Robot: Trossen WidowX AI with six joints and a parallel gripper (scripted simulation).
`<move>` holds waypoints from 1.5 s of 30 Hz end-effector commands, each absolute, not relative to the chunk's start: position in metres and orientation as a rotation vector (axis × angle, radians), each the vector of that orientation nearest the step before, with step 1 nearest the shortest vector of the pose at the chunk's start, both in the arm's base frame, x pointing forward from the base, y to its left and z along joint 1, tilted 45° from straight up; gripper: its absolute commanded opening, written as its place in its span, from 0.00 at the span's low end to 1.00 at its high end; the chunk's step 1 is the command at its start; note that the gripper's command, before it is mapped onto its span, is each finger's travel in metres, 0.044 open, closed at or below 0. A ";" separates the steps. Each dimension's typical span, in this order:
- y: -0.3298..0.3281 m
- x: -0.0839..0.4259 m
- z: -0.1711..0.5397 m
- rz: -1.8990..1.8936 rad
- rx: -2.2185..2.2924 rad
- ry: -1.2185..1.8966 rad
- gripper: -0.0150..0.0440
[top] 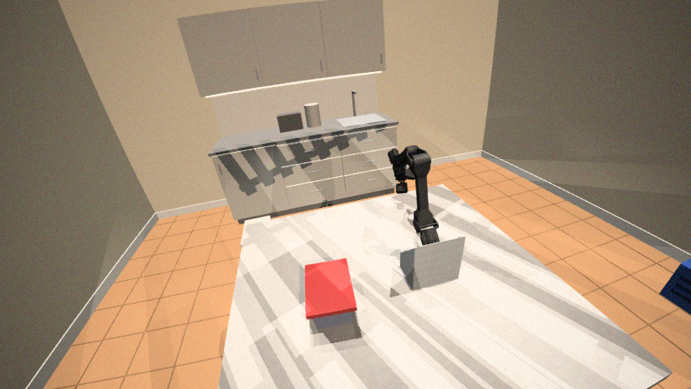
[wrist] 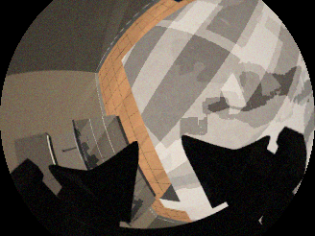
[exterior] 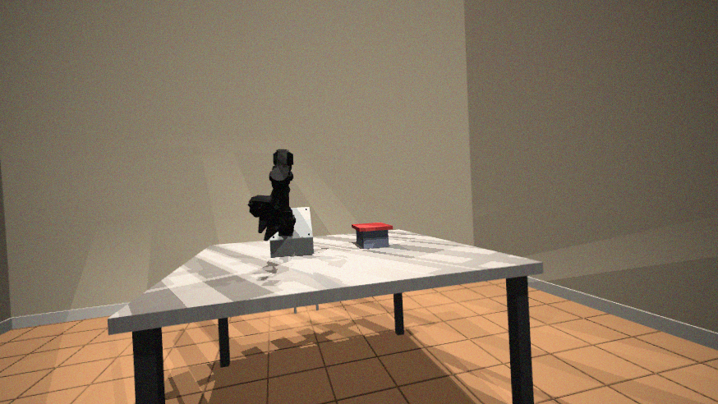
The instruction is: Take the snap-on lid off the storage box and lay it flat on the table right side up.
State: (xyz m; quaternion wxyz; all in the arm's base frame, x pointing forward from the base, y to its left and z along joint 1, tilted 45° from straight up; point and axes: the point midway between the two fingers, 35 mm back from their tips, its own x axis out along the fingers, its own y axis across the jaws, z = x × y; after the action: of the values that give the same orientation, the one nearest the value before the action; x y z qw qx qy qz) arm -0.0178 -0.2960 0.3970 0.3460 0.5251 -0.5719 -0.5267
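Observation:
The red lid point(top: 328, 285) point(exterior: 371, 227) sits flat on top of the blue-grey storage box point(top: 334, 319) point(exterior: 372, 238), covering its opening. The box stands upright on the table point(top: 488, 333) point(exterior: 326, 295). My black gripper point(top: 401, 187) point(exterior: 264, 235) point(wrist: 159, 140) points down above the table, well away from the box and on the kitchen side of the arm's base. It is partly open, with a gap between its fingertips and nothing held there. The lid and box do not show in the wrist view.
A grey metal mount with an upright plate point(top: 437, 263) point(exterior: 303, 222) stands at the arm's base, to the right of the box in the top view. A kitchen counter point(top: 256, 141) stands beyond the table's far edge. A blue object point(top: 679, 287) is at the right edge.

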 end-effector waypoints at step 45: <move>-0.048 0.382 0.204 -0.893 1.431 -0.151 0.65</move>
State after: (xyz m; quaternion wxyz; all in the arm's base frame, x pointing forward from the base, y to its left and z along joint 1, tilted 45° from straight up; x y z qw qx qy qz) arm 0.3748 -0.0890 0.2374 0.6274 0.6606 -0.1189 -0.3948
